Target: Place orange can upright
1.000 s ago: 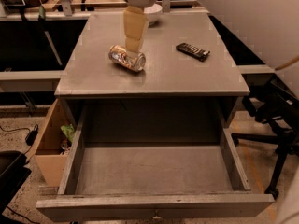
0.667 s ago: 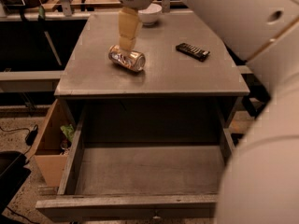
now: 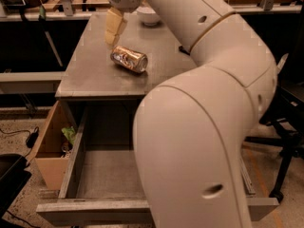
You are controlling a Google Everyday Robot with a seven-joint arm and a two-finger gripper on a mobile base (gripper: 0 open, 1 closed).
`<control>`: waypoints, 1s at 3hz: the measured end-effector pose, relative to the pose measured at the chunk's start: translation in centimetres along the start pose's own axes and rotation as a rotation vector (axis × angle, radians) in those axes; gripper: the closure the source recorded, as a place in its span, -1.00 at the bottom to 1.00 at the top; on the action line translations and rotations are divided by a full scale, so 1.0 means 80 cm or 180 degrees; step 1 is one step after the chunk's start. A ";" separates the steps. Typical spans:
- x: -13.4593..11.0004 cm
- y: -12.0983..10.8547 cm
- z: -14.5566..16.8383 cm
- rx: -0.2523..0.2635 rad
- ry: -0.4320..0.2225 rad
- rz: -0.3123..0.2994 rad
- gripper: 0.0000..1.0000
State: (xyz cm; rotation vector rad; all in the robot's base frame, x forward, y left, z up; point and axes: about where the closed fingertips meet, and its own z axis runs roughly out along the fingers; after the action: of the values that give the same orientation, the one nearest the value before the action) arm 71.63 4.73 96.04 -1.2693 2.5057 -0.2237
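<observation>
The orange can (image 3: 129, 59) lies on its side on the grey tabletop (image 3: 90, 75), left of the middle, with its silver end facing front right. My gripper (image 3: 113, 36) hangs just above and behind the can's left end, its cream fingers (image 3: 114, 26) pointing down, apart from the can. My large cream arm (image 3: 204, 103) fills the right and front of the view and hides the table's right side.
A white bowl (image 3: 148, 15) stands at the back of the table. An open empty drawer (image 3: 104, 175) juts out below the tabletop. A cardboard box (image 3: 52, 146) with a green item sits on the floor at left. A black chair base (image 3: 285, 146) is at right.
My gripper has shifted left, from over the can to above its left end. My arm has swung in front of the camera and now hides the black remote.
</observation>
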 end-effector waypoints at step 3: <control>-0.002 0.001 0.057 -0.0296 0.0153 0.0248 -1.00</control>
State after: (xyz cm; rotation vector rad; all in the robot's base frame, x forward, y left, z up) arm 73.30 4.95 91.76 -1.2114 2.6283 -0.1222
